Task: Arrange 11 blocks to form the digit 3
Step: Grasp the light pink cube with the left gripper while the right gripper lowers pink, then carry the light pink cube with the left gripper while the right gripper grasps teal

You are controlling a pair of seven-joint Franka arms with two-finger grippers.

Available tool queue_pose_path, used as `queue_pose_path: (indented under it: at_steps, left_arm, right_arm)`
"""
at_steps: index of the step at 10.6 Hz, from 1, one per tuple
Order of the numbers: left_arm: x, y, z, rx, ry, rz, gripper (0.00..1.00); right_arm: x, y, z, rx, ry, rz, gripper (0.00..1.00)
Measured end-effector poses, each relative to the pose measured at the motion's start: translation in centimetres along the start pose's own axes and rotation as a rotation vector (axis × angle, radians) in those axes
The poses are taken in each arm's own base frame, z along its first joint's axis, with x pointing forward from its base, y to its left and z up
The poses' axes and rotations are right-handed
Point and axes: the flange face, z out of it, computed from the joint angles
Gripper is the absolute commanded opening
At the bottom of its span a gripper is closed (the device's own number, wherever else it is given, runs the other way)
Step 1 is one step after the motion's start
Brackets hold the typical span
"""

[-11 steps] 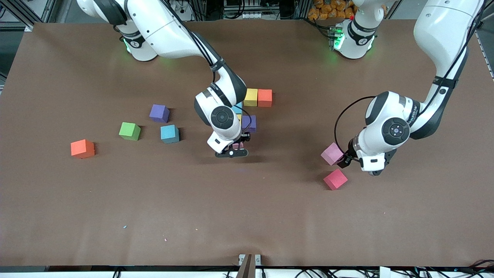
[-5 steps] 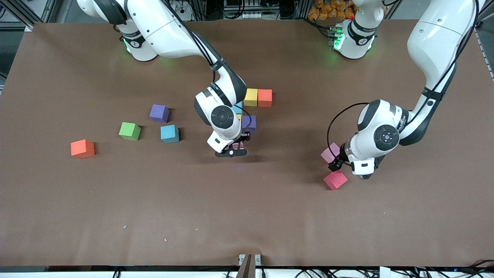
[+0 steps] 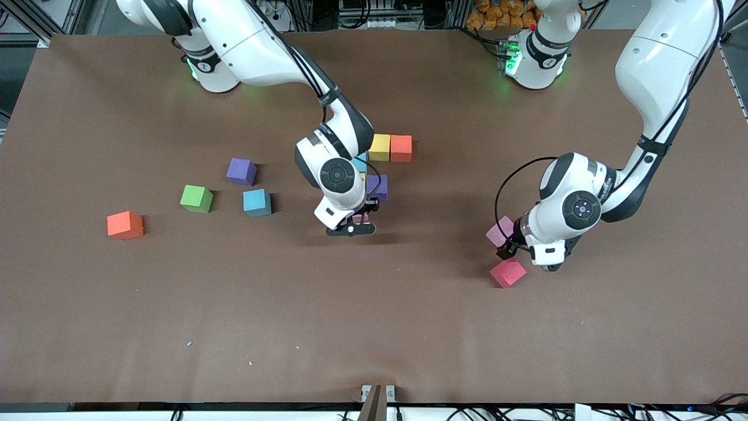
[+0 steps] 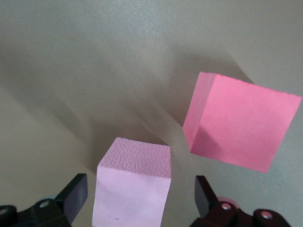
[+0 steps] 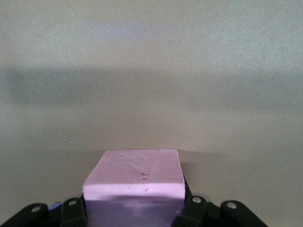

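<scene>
My right gripper (image 3: 357, 225) is shut on a pale pink block (image 5: 135, 177), low at the table's middle, next to a purple block (image 3: 378, 186) of the partial figure. A yellow block (image 3: 379, 147) and a red block (image 3: 401, 148) form the bar nearest the bases. A blue block (image 3: 360, 164) peeks out from under my right wrist. My left gripper (image 3: 506, 244) stands open around a second pale pink block (image 4: 135, 182), with gaps on both sides of it. A deeper pink block (image 4: 241, 123) lies just beside it, nearer the front camera (image 3: 507, 273).
Loose blocks lie toward the right arm's end: a purple one (image 3: 241, 171), a green cube (image 3: 196, 198), a blue one (image 3: 257, 202) and an orange one (image 3: 125, 225). The brown table (image 3: 374, 327) is bare near the front camera.
My left gripper has shifted toward the table's middle and now straddles the pale pink block it stood beside. The right arm has hardly moved.
</scene>
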Motion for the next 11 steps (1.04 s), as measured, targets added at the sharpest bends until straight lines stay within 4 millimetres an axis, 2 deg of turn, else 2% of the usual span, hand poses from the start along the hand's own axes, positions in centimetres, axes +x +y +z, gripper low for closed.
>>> queue_pose_path:
  at_steps: [3, 4, 5, 6, 8, 9, 10, 11]
  left_arm:
    - [0.0, -0.1, 1.5, 0.018, -0.001, 0.013, 1.0]
    - [-0.1, -0.1, 2.1, 0.022, -0.003, 0.015, 0.66]
    - [-0.1, -0.1, 2.4, 0.021, -0.008, 0.014, 0.25]
    - [-0.1, -0.1, 2.5, 0.02, -0.009, 0.014, 0.01]
    - [-0.4, 0.2, 2.3, 0.015, -0.006, -0.032, 0.0]
    - [-1.3, 0.7, 2.3, 0.014, -0.005, -0.072, 0.0]
    - [-2.8, 1.4, 2.2, 0.013, -0.002, -0.112, 0.0]
    - [-4.5, 2.2, 2.2, 0.013, 0.0, -0.167, 0.0]
  right_arm:
    - [-0.4, 0.1, 0.6, -0.009, -0.012, 0.0, 1.0]
    - [-0.3, 0.0, 0.0, -0.003, -0.003, 0.0, 1.0]
    - [-0.2, 0.0, -1.0, 0.005, 0.008, 0.0, 1.0]
    - [0.0, 0.0, -2.6, 0.013, 0.017, 0.003, 1.0]
    - [0.8, 1.2, -6.9, 0.035, 0.029, 0.026, 1.0]
    - [1.1, 2.2, -8.8, 0.037, 0.024, 0.037, 1.0]
    - [1.4, 3.5, -9.9, 0.033, 0.011, 0.034, 1.0]
    - [1.9, 5.5, -10.2, 0.029, 0.002, 0.017, 1.0]
